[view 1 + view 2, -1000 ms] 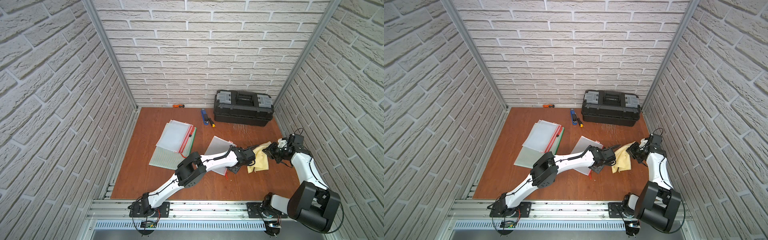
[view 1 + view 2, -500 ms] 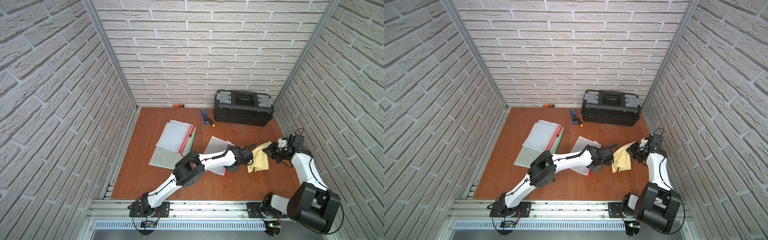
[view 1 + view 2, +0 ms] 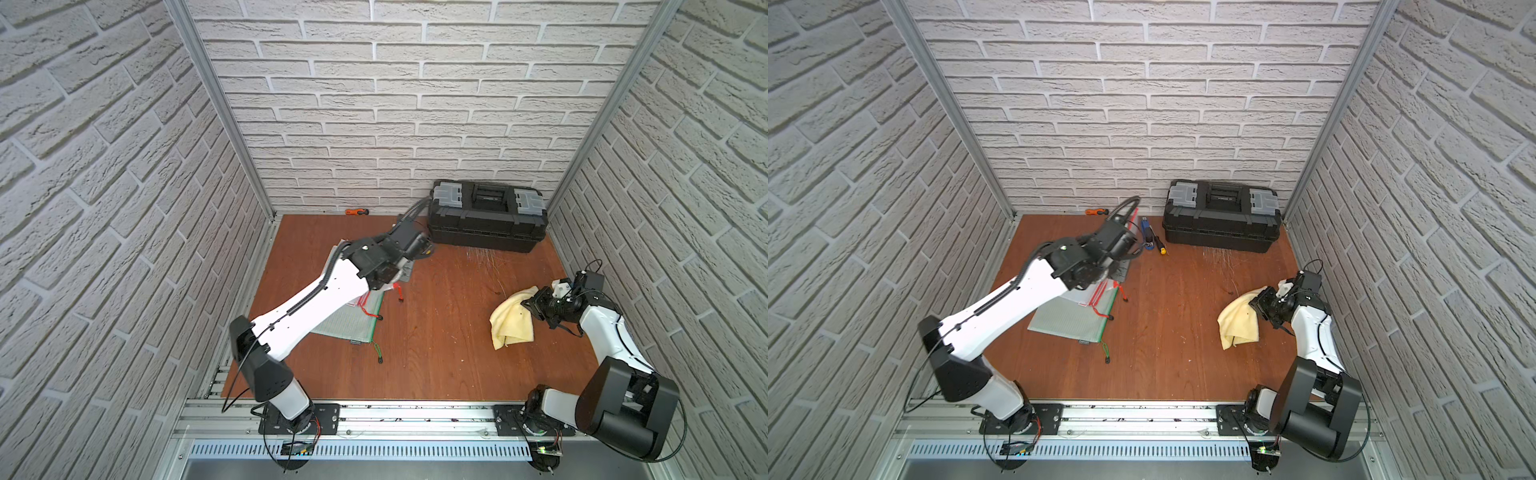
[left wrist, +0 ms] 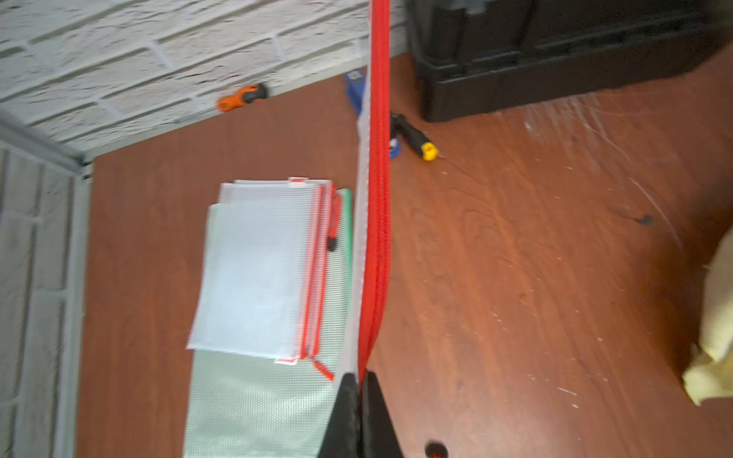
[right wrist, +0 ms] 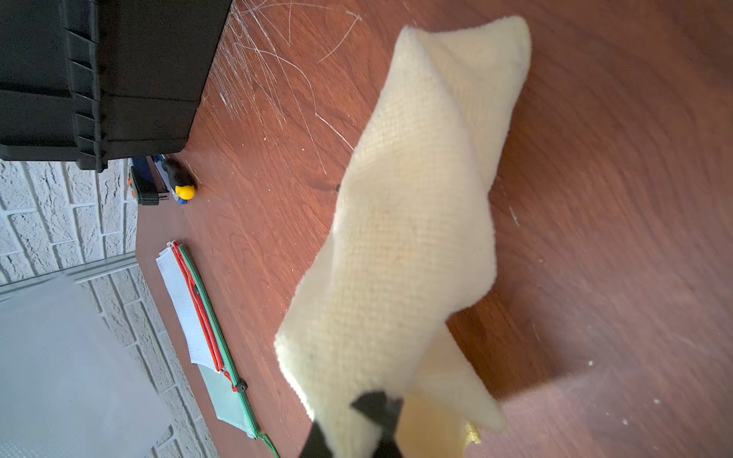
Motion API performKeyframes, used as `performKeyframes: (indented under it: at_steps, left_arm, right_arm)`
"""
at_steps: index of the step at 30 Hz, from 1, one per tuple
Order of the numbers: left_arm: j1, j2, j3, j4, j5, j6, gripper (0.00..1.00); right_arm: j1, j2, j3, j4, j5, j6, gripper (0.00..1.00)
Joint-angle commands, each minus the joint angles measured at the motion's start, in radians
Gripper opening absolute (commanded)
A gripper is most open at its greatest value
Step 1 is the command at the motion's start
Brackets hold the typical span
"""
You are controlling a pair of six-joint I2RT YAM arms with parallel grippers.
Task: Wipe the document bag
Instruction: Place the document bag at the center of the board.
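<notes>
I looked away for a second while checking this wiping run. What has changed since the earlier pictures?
The left gripper, shut on the red-zipped document bag, has lifted it from mid-table beside the yellow cloth and swung it back toward the stack of bags. Unchanged: the right gripper holding the cloth, and the toolbox.

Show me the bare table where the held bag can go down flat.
Widest free patch: table centre, between the bag stack and the yellow cloth. The front strip by the rail is bare too. Crowded: the back edge, with the toolbox, screwdriver and blue tool.
</notes>
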Motion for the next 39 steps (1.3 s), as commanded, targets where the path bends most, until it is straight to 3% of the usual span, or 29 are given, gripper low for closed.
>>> performKeyframes:
  at_steps: [1,6,11,14,18,23,39]
  left_arm:
    - [0.108,-0.056,-0.065,-0.137,-0.099,0.064,0.00]
    - [0.279,-0.123,-0.120,-0.184,-0.206,0.168,0.00]
    - [0.433,-0.097,-0.197,-0.144,-0.342,0.303,0.00]
    - [0.518,-0.081,-0.245,-0.050,-0.318,0.371,0.00]
    - [0.612,-0.077,-0.328,0.127,-0.181,0.437,0.00]
    - [0.644,-0.020,-0.420,0.285,-0.079,0.496,0.00]
    - [0.656,0.251,-0.396,0.306,-0.099,0.502,0.00]
  right_arm:
    - [-0.004,0.003,-0.013,0.044,-0.035,0.004,0.02]
    - [-0.004,0.011,-0.015,0.050,-0.054,0.003,0.02]
    - [-0.002,0.016,-0.017,0.052,-0.070,0.001,0.02]
    - [0.001,0.014,-0.021,0.048,-0.076,-0.003,0.02]
    - [0.002,0.009,-0.024,0.027,-0.073,-0.025,0.02]
    - [0.003,0.000,-0.040,0.030,-0.077,-0.022,0.02]
    - [0.005,0.013,-0.099,0.065,-0.111,-0.028,0.02]
